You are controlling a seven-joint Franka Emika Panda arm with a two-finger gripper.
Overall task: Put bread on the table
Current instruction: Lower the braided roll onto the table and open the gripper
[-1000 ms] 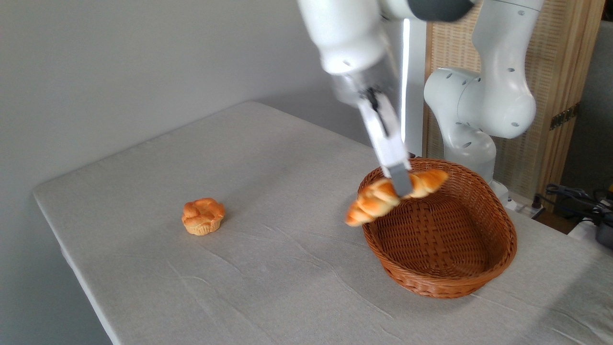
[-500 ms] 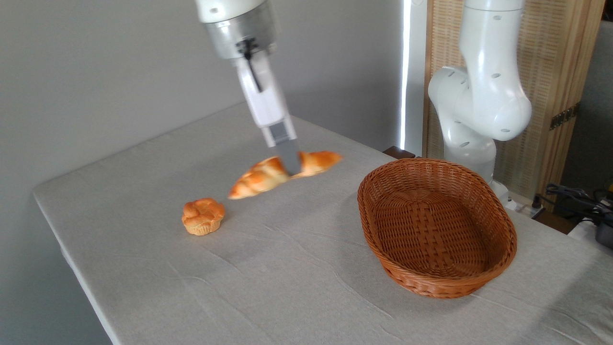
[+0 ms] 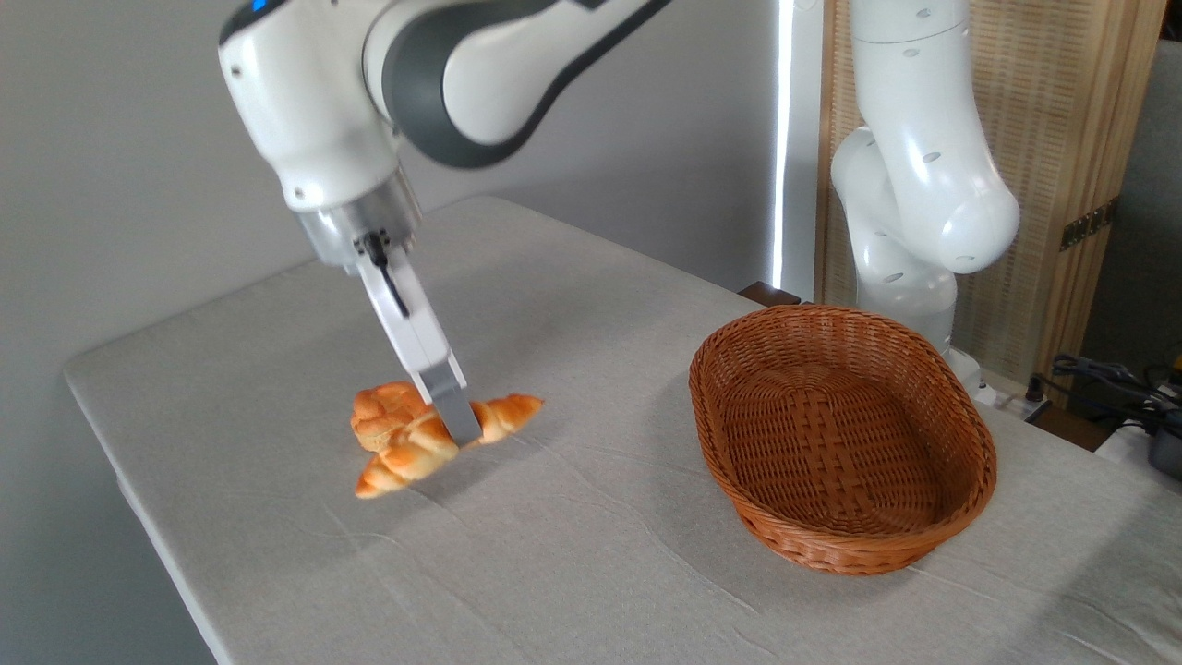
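camera view: gripper (image 3: 459, 427) clamps the bread (image 3: 416, 451) mid-loaf; loaf hangs low over the table (image 3: 572, 517). well left of the basket (image 3: 845, 443), overlapping the bun (image 3: 379, 411).

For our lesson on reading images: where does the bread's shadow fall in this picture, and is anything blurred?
Camera view: the bread, held in the gripper, casts a soft shadow on the table just below and right of it; bread and gripper look slightly soft, while the basket is sharp.

A plain grey wall (image 3: 138, 139) is seen behind; a bright vertical light strip (image 3: 783, 139) is flanked by a woven wooden-framed screen (image 3: 1090, 120).
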